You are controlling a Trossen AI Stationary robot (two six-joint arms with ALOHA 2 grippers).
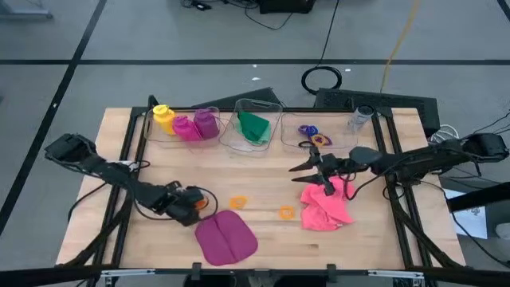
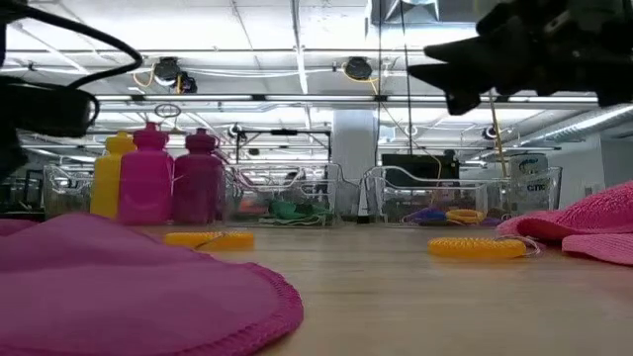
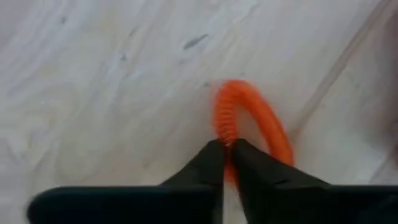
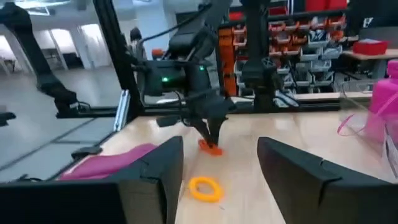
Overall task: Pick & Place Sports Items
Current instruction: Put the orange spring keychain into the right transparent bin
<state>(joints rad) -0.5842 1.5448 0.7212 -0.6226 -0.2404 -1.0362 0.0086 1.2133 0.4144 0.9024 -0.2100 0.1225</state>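
My left gripper [image 1: 199, 204] is near the table's front left, shut on a small orange ring [image 3: 249, 124]; this also shows in the right wrist view [image 4: 210, 147]. Two yellow-orange rings [image 1: 239, 203] [image 1: 286, 212] lie flat on the table. A magenta cloth [image 1: 225, 237] lies flat by the front edge. A pink cloth [image 1: 327, 206] lies crumpled at the right. My right gripper [image 4: 221, 180] is open and empty, raised above the pink cloth's far edge [image 1: 309, 166]. My left gripper pinches the orange ring's band on its near side [image 3: 225, 134] between its two fingertips. The fingers come from above, slanting down. The rest of the ring stands out beyond the fingertips, close to the table; whether it rests on the wood I cannot tell.
Three clear bins stand along the far edge. The left one [image 1: 151, 127] holds yellow, magenta and purple bottles [image 1: 185, 123]. The middle one holds a green cloth [image 1: 253, 125]. The right one holds small rings [image 1: 312, 134]. Bare wood lies between the two loose rings and the bins.
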